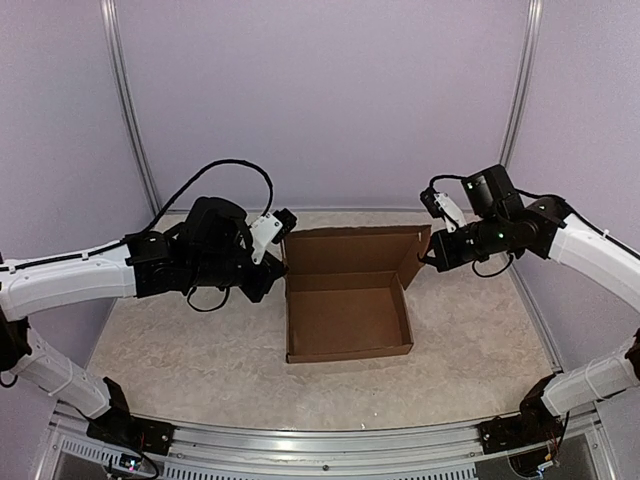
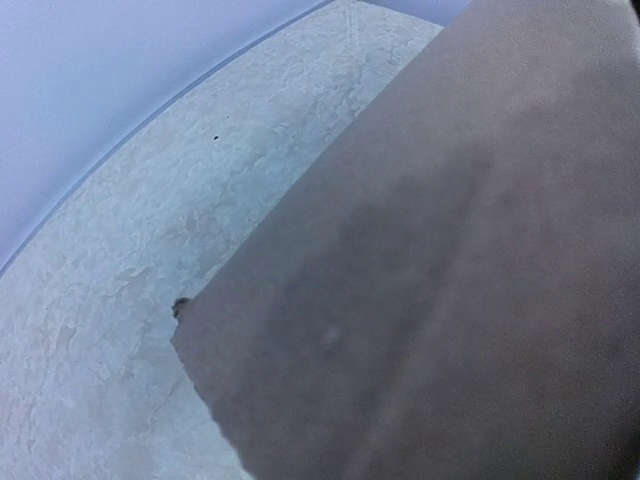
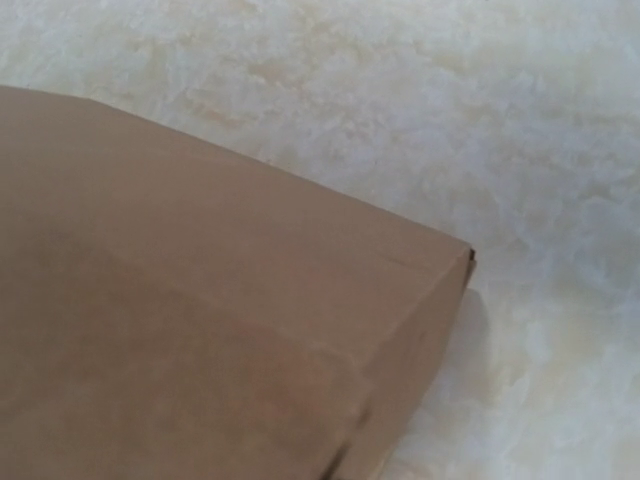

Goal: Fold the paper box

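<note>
Overhead rear view, wrist views near box (image 1: pixel 348 320)

Both wrist views show the paper box (image 2: pixel 450 280) blurred and cut off by the frame edges. From above, the tips of the left gripper (image 1: pixel 278 265) and the right gripper (image 1: pixel 432 258) are too small to tell whether they touch the cardboard.

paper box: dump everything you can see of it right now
The paper box is plain, unmarked brown cardboard: a shallow rectangular tray, open and empty, sitting flat on the table. Its four walls are up. The lid panel stands roughly upright from the far wall, with a small side flap bent at its right end. The left gripper and right gripper sit at the lid's two ends; actual contact can't be confirmed.
</note>
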Robot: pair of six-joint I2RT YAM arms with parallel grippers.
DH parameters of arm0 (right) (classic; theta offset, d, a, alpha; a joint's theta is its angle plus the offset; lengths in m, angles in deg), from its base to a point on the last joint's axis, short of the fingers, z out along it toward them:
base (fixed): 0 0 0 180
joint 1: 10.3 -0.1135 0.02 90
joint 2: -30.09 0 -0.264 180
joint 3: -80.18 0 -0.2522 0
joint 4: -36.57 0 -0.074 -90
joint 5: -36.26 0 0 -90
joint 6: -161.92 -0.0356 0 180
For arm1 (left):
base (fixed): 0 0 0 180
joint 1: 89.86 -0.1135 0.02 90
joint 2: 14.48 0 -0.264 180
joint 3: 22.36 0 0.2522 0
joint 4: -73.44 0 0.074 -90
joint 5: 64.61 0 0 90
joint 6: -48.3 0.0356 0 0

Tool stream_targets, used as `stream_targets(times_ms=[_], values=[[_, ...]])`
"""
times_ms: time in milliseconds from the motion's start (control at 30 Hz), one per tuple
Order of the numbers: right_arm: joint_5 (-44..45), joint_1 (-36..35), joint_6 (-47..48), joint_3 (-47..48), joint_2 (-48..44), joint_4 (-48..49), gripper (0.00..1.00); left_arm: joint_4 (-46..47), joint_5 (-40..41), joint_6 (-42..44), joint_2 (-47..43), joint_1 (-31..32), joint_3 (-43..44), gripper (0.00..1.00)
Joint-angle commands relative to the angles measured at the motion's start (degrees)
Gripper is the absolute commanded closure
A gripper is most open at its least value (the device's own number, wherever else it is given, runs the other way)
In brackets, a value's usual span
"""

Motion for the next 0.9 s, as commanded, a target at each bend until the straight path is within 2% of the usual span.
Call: stream_targets(times_ms=[0,167,467,700,867], values=[[-5.6,-2.1,-4.7,1.4,1.5,0.9,1.0,1.0,-5.7,-5.0,2.4,-0.8,3.5,1.0],[-5.4,-2.4,-8.8,1.0,1.7,3.1,1.0,0.2,-10.4,-7.7,4.6,-1.7,5.7,1.0],[-6.6,-2.6,-15.2,0.9,0.8,8.6,1.0,-0.1,-13.2,-9.6,7.3,-1.7,7.2,1.0],[-6.0,-2.6,-16.0,1.2,0.8,9.0,1.0,-0.5,-12.9,-9.0,7.7,-1.7,7.0,1.0],[-3.3,-2.7,-14.4,-2.2,0.3,7.9,1.0,0.2,-12.6,-9.0,7.7,-1.8,5.6,1.0]])
